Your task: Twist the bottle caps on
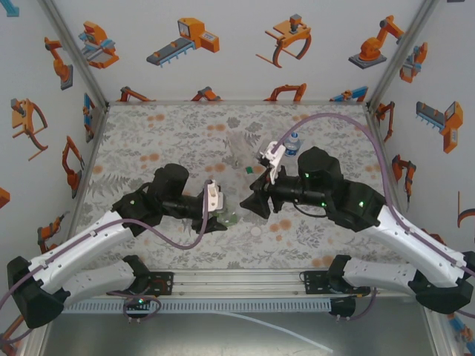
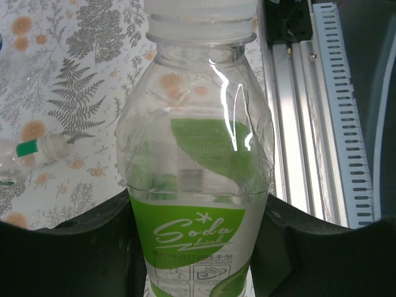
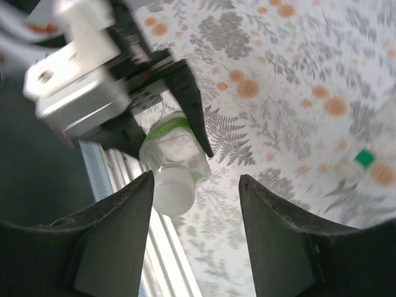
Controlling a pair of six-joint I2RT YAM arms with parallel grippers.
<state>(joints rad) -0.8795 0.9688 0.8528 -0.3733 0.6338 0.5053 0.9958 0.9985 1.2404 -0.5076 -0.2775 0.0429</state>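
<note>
I am seeing the left gripper [image 2: 198, 213] clenching its fingers on the green-labelled soda bottle [image 2: 198, 148], the pads pressing the label from both sides. The white cap [image 3: 174, 190] is sitting on the bottle's neck and facing the right gripper [image 3: 197, 180]. That gripper's fingers are standing apart, released. The cap is lying just beside one finger, and I cannot tell whether it is touching it.

From above, both grippers are meeting near the middle of the floral table [image 1: 148, 141], well in from the aluminium rail [image 2: 309, 124] along the near edge. That is leaving some room toward me. The table is lying open from 9 to 11 o'clock.

At 12 o'clock from the grippers a clear bottle [image 1: 241, 148] is lying, with a small green label band near its neck. I cannot tell whether a cap is screwed on. At 1 o'clock a blue-labelled bottle [image 1: 292, 145] is standing just beside the right arm's cable.

The left wrist view is giving me the label print and the rail slots. The right wrist view is giving me the cap's end face.
</note>
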